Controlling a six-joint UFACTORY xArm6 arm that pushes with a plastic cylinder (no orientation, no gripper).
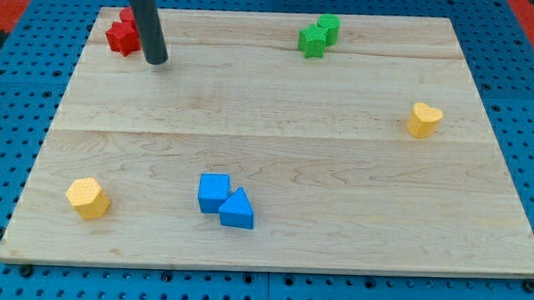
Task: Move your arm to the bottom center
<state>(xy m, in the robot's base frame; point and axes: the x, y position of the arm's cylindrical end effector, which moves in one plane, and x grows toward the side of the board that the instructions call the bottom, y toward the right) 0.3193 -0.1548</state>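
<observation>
My tip (156, 60) rests on the wooden board (277, 124) near the view's top left. It stands just right of two red blocks (122, 34), which the rod partly hides. A blue cube (214, 192) and a blue triangular block (237, 209) touch each other near the view's bottom centre, far below and right of the tip.
Two green blocks (317, 34) sit together at the view's top centre-right. A yellow heart-shaped block (423, 119) lies at the right. A yellow hexagonal block (87, 197) lies at the bottom left. Blue pegboard (19, 115) surrounds the board.
</observation>
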